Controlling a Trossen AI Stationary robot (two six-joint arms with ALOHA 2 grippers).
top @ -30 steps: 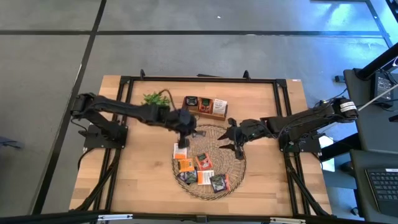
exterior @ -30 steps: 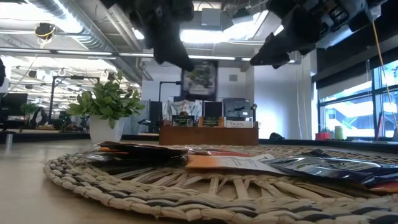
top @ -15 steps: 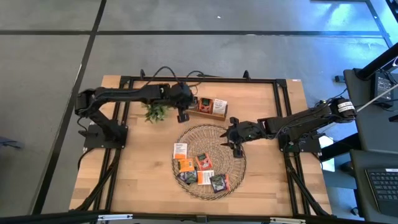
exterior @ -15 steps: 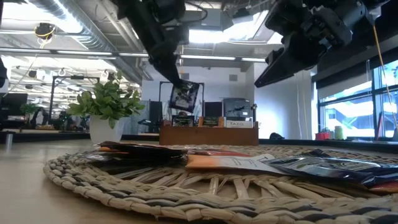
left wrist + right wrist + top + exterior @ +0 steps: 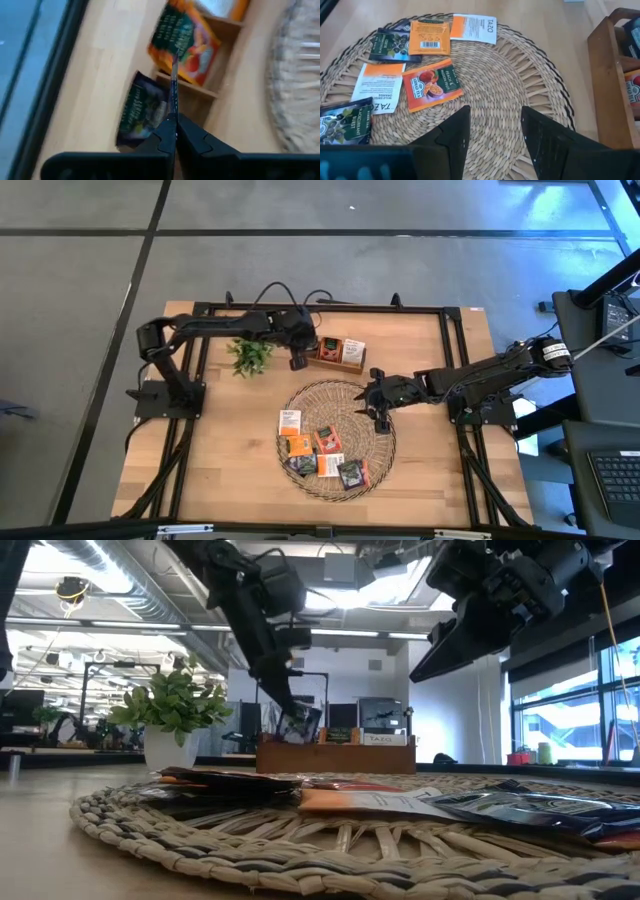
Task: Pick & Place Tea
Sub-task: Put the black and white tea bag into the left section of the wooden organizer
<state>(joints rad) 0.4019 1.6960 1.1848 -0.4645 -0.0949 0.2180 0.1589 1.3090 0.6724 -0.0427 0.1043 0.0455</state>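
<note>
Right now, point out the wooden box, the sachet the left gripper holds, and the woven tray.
wooden box (image 5: 338,357), high view, its front wall.
held sachet (image 5: 298,724), low view, middle of its dark wrapper.
left gripper (image 5: 173,131), left wrist view, at its shut fingertips.
woven tray (image 5: 540,80), right wrist view, bare weave.

Even overhead light gives soft shadows on the pale wooden worktop (image 5: 230,450). Ceiling strip lights (image 5: 345,595) glare in the low view; the left wrist view is motion-blurred.

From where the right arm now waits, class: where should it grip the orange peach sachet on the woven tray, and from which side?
The orange peach sachet lies flat, clear of its neighbours. Probably come straight down with open fingers and pinch across one free edge.
</note>
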